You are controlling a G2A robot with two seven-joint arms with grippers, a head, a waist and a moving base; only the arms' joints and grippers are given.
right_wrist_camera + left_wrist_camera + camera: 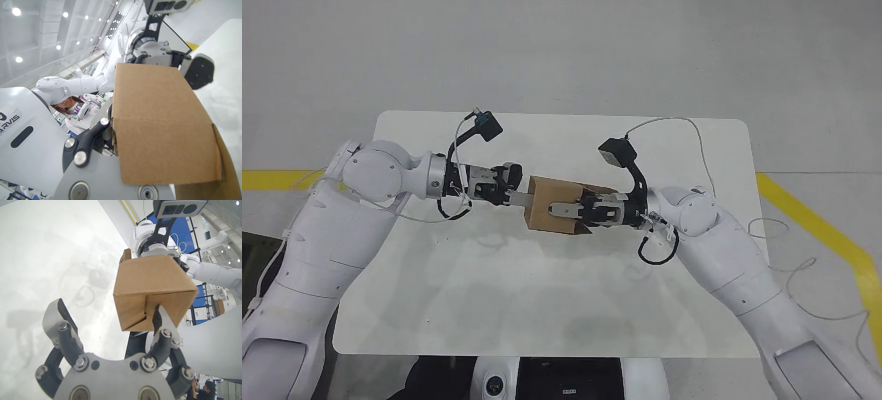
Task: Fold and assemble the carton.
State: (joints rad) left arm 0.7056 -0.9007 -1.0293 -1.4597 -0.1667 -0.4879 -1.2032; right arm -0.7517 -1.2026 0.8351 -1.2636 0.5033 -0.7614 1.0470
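A brown carton (554, 205) is held above the middle of the white table (542, 300), between the two arms. My right gripper (577, 210) is shut on one carton wall, with one finger (106, 111) lying along the outside and the other hidden by the cardboard (160, 123). A loose flap (225, 155) stands out at the end near this wrist. My left gripper (109, 305) is open at the carton's opposite end. One of its fingertips (160, 315) touches the folded end flaps (151, 311), while the other (62, 311) hangs free to the side.
A thin white cable (697, 140) loops over the table's far right corner. Bare tabletop lies all around the carton. Yellow floor lines (802, 215) run past both sides of the table.
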